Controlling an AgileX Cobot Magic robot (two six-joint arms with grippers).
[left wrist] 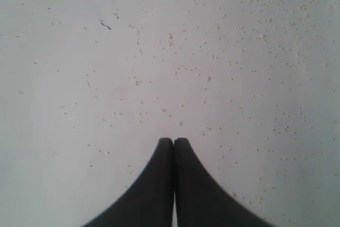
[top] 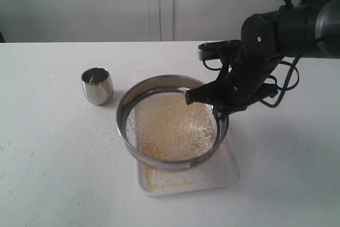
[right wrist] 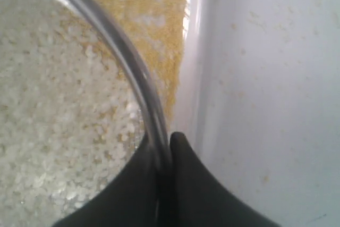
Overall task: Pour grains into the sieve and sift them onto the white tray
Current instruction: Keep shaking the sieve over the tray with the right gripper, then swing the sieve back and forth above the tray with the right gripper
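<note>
The right gripper pinches the sieve by its rim at 3 o'clock, holding it tilted over the white tray. Grains cover the mesh, and yellow ones lie on the tray. A steel cup stands apart at 10 o'clock, with the table stretching wide toward 9 o'clock. The left gripper is pressed together over grain-flecked tabletop.

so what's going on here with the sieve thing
The right tool is clamped on the rim of the sieve and holds it, slightly tilted, over the white tray. Paler grains sit on the mesh, and a layer of finer yellow ones lies on the tray underneath. A small steel cup stands upright on the table beside the sieve. The left tool is shut on nothing, over bare tabletop dotted with stray bits.
</note>
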